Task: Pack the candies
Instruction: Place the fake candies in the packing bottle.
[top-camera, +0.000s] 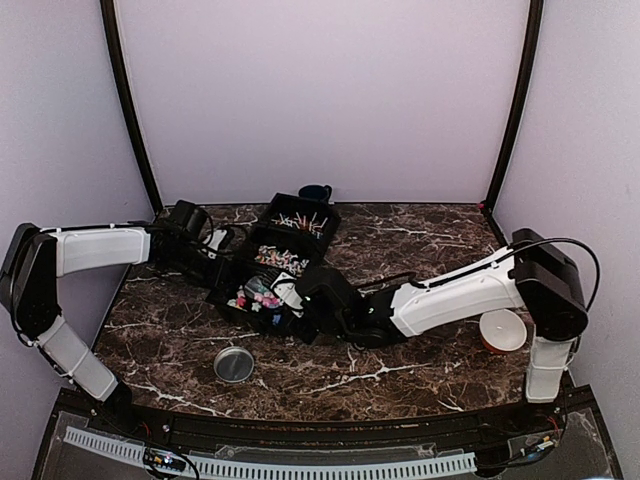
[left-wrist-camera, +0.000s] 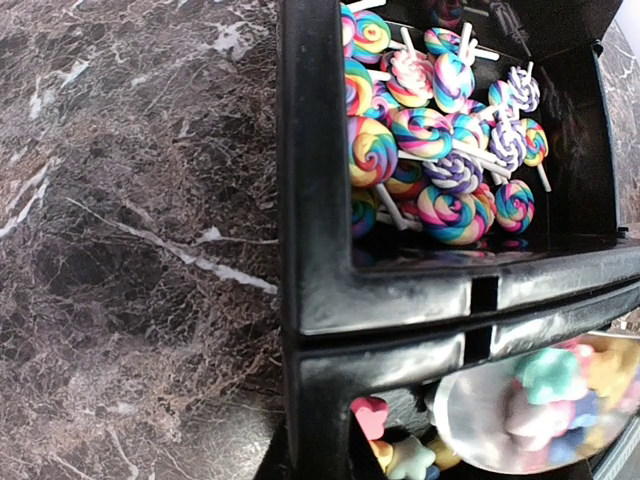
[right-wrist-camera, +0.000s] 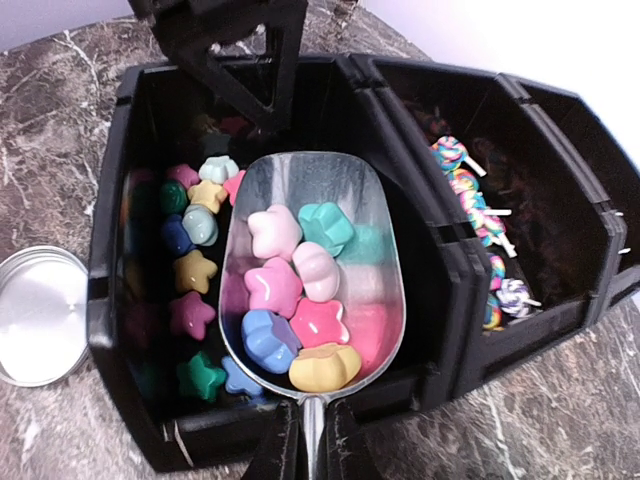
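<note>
Your right gripper (right-wrist-camera: 310, 442) clamped the handle of the silver metal scoop (right-wrist-camera: 300, 180). Pastel star-shaped candies (right-wrist-camera: 290, 300) filled it just ahead, above the black plastic bin (right-wrist-camera: 440, 255). Your left gripper (top-camera: 218, 248) was closed. Nothing looked packed yet.

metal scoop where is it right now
In the right wrist view the metal scoop, held by the right hand at bottom centre, sits loaded over the star candies compartment of the black bin, left of the lollipops.
</note>
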